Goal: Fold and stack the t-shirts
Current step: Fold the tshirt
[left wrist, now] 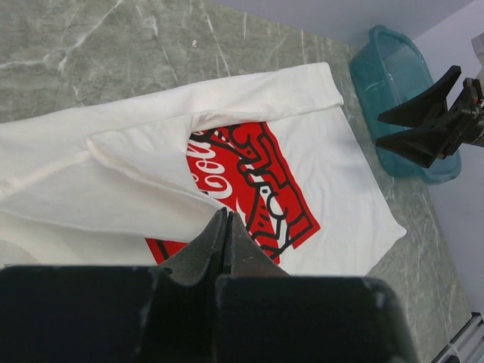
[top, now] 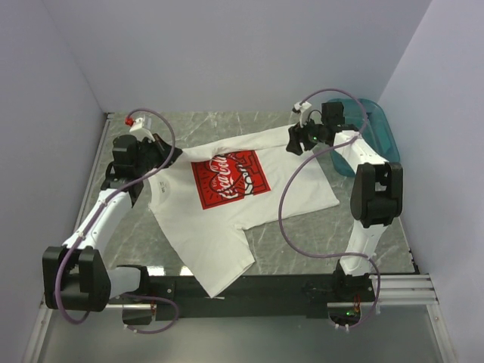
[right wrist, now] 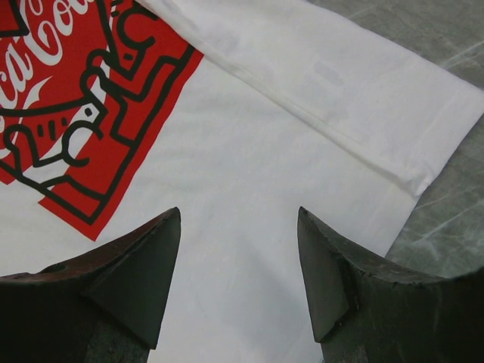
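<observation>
Left fingers (left wrist: 212, 246) pressed together at the shirt's sleeve side; can't tell if any cloth is pinched. T-shirt (top: 302, 189) lies print-up mid-tabletop (top: 227, 125) between the arms, one corner draped over the near edge. A sleeve-side flap is turned in toward the red print and the far edge looks rolled in — otherwise mostly flat. Right fingers (right wrist: 144, 265) apart, hovering over the hem end, gripping nothing. Teal basin (top: 378, 125) at far right. Judgement: early — first fold mostly made, no stack yet.
</observation>
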